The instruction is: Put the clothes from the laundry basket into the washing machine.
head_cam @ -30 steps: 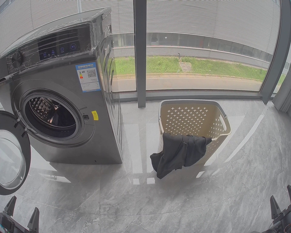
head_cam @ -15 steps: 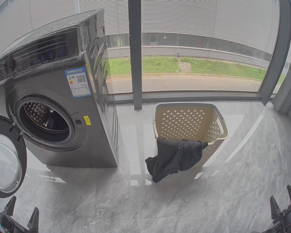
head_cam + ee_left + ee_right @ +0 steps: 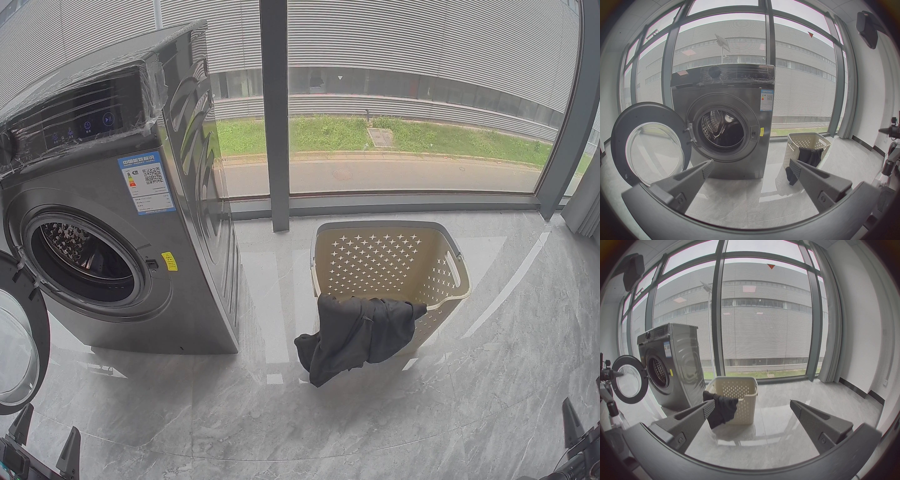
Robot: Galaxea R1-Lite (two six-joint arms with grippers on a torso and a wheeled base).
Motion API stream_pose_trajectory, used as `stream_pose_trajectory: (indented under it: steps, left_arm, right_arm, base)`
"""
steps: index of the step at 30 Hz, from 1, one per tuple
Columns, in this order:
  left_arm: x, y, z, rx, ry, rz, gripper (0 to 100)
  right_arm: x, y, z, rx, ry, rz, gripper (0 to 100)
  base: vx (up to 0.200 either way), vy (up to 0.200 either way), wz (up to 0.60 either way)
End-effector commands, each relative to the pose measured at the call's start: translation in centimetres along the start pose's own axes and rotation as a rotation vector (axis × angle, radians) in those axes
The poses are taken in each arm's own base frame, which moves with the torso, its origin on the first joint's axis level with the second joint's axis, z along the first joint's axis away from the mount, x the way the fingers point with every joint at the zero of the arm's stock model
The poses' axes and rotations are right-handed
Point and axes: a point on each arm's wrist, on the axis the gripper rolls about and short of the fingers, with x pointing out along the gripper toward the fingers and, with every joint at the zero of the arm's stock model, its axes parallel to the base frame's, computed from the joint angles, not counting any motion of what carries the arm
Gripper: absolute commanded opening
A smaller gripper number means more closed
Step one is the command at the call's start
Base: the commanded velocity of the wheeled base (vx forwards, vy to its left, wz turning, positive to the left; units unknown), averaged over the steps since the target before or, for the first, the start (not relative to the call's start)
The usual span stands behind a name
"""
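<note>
- You stand on a glossy grey stone-look floor (image 3: 350, 425) that mirrors the daylight.
- Ahead of you a tall window (image 3: 425, 94) runs across the room, split by a dark upright post (image 3: 275, 112).
- Through the glass you see a paved road (image 3: 387, 175), a grass strip (image 3: 437, 137) behind it, and a grey ribbed building (image 3: 406, 37) beyond.
- On your right, a pale curtain (image 3: 829, 333) hangs beside a white wall (image 3: 865, 333).

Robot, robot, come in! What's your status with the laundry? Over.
Open and empty: left gripper, right gripper. Not yet picked: dark grey cloth, draped over beige plastic laundry basket near rim. Way in: grey metal washing machine, round door open.
</note>
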Motion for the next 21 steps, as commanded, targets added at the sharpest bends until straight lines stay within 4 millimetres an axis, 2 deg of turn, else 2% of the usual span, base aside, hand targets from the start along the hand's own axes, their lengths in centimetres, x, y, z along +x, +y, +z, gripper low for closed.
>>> stream_pose_trajectory:
  steps: [1, 3, 5, 8, 11, 12, 13, 15, 16, 17, 21]
  left_arm:
    - [0.0, 0.0, -0.5, 0.009, 0.001, -0.001, 100]
    - [0.0, 0.0, -0.5, 0.003, 0.001, -0.001, 100]
    - [0.0, 0.0, -0.5, -0.005, 0.001, 0.001, 100]
    - [0.0, 0.0, -0.5, -0.002, 0.001, 0.001, 100]
    - [0.0, 0.0, -0.5, 0.003, 0.001, 0.001, 100]
    - [0.0, 0.0, -0.5, 0.006, 0.001, 0.001, 100]
    - [0.0, 0.0, -0.5, 0.006, 0.001, 0.001, 100]
    - [0.0, 0.0, -0.5, 0.006, 0.001, 0.001, 100]
    - [0.0, 0.0, -0.5, 0.006, 0.001, 0.001, 100]
    - [0.0, 0.0, -0.5, 0.005, 0.001, 0.001, 100]
    - [0.0, 0.0, -0.5, 0.002, 0.001, -0.001, 100]
  right_arm:
    - [-0.6, -0.1, 7.7, 0.047, -0.109, 0.049, 100]
    - [0.8, -0.1, 8.6, 0.056, 0.016, 0.134, 100]
    - [3.1, 0.3, 8.3, 0.057, 0.177, 0.261, 100]
    - [6.4, 1.3, 8.1, 0.068, 0.360, 0.353, 100]
    - [8.7, 2.2, 7.9, 0.081, 0.438, 0.406, 100]
    - [10.2, 2.9, 7.6, 0.074, 0.482, 0.429, 100]
    - [10.2, 2.9, 7.6, 0.074, 0.482, 0.429, 100]
    - [13.2, 4.0, 6.5, 0.064, 0.580, 0.437, 100]
    - [13.2, 4.0, 6.5, 0.064, 0.580, 0.437, 100]
    - [14.9, 4.6, 5.7, 0.062, 0.626, 0.446, 100]
    - [17.9, 5.7, 3.9, 0.070, 0.698, 0.461, 100]
  base:
    - [0.000, -0.200, 0.00]
    - [0.000, -0.200, 0.00]
    - [0.000, -0.100, 0.00]
    - [0.000, 0.000, 0.00]
    - [0.000, 0.000, 0.00]
    - [0.000, 0.000, 0.00]
    - [0.000, 0.000, 0.00]
    - [0.000, 0.000, 0.00]
    - [0.000, 0.000, 0.00]
    - [0.000, 0.000, 0.00]
    - [0.000, 0.000, 0.00]
